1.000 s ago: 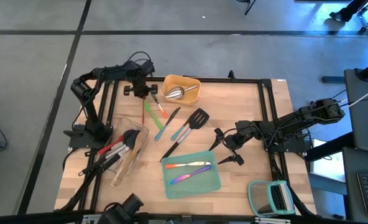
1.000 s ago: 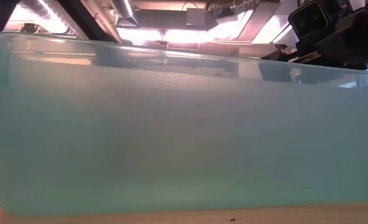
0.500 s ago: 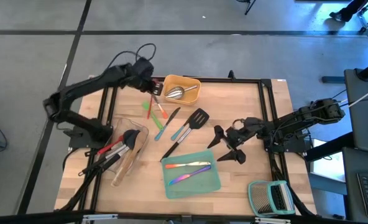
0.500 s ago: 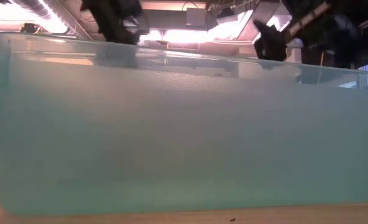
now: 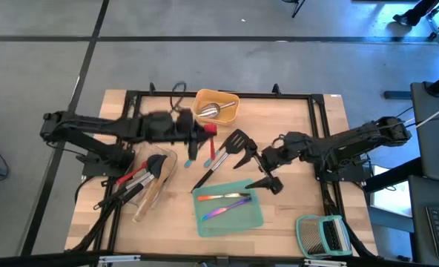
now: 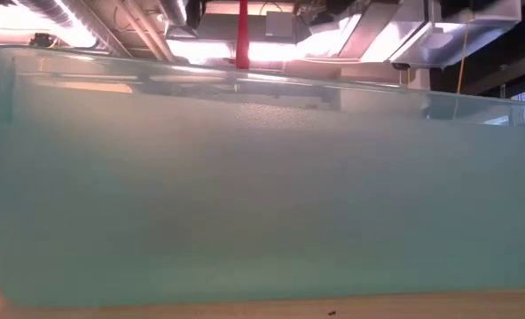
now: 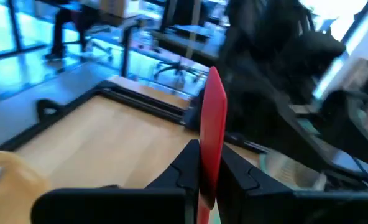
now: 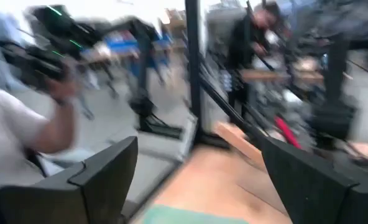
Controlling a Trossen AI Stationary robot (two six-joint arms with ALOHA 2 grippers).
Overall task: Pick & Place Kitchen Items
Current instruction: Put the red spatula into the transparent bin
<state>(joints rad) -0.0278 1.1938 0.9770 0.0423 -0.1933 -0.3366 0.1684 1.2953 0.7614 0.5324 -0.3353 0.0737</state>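
Observation:
My left gripper reaches level over the table's middle, shut on a red-handled tool. In the low view the tool shows upright above the teal tray's wall. My right gripper hovers open to the right of the black slotted turner, with nothing between its fingers. A black spatula and a blue-handled tool lie on the wood. A steel scoop lies in the yellow tray. Iridescent cutlery lies in the teal tray. My left gripper pinches the flat red handle between its two fingers. The fingers come level from the table's left and lie across the handle. The tool is lifted clear of the table and stands upright, its red end sticking up past the fingertips.
A clear tray at the near left holds red-handled tools, a black spatula and a wooden spoon. A green-framed slatted rack sits at the near right corner. In the low view the teal tray's wall blocks most of the table. A person stands in the room beyond.
My left gripper has swung from beside the yellow tray toward the table's middle and upward, tipping from pointing down to level. It has stayed shut, and the red tool is now clear of the table. My right gripper has risen a little and stayed open.

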